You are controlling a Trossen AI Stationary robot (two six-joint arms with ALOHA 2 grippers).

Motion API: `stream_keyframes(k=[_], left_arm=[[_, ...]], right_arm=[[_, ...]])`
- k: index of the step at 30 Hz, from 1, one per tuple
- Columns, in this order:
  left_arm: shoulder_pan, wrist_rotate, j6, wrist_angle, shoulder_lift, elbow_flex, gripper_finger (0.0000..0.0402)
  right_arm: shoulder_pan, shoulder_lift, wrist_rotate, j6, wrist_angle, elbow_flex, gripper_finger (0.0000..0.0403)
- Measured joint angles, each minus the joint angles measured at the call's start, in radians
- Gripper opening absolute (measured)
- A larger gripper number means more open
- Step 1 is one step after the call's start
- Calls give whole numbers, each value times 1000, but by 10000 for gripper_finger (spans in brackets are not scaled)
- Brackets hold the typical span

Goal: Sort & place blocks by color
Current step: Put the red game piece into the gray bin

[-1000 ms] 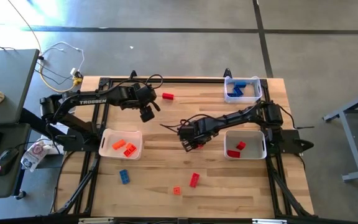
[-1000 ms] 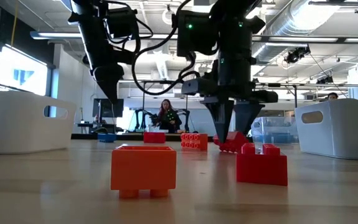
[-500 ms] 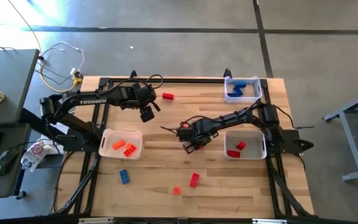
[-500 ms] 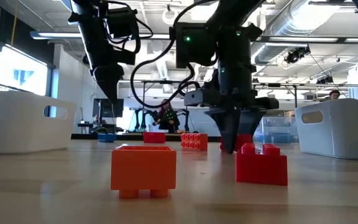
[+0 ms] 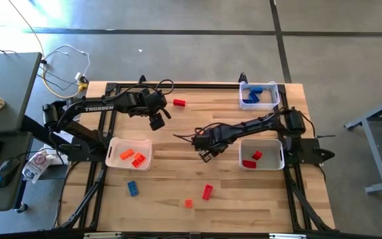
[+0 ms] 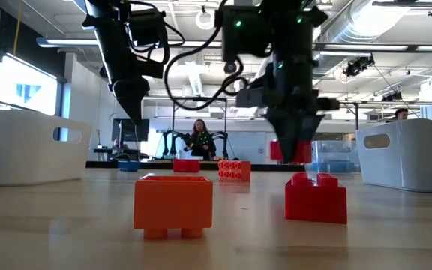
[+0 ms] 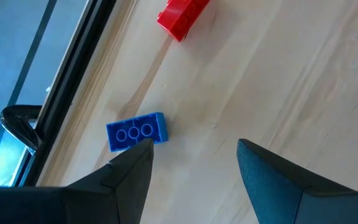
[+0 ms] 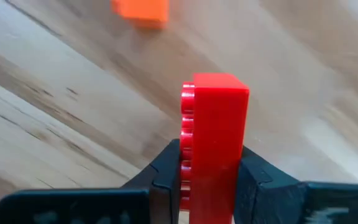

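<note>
right gripper (image 8: 211, 180): clamped on a red brick (image 8: 214, 140), lifted off the table
nearby: orange brick (image 8: 140, 10) at 11 o'clock
left gripper (image 7: 194, 163): fingers spread, blue brick (image 7: 137, 131) just beside

**Table layout**

Three trays: one near left (image 5: 113, 147) holding blocks (image 5: 132, 157), one far right (image 5: 244, 88), one right of centre (image 5: 280, 151). Loose blocks (image 5: 207, 192) along near edge; two blocks (image 5: 179, 103) far, left of centre.
</note>
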Motion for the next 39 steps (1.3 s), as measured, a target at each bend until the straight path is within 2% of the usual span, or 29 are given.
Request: stream_keyframes(k=[10,16,21,28,34,39], left_arm=[[0,-1,-6,4,0,0,219],[0,-2,-1,5,0,0,220],[0,-4,0,5,0,0,220],[0,10,25,-2,0,0,219],[-4,133,29,-16,0,0,220],[-29,210,56,-27,0,0,219]], right_arm=[[61,-140,142,13,-126,1,69],[99,-209,239,108,-293,1,69],[124,-235,274,215,-446,1,69],[168,-233,250,321,-570,1,69],[206,-234,199,334,-572,-8,69],[222,-233,98,382,-570,-97,69]])
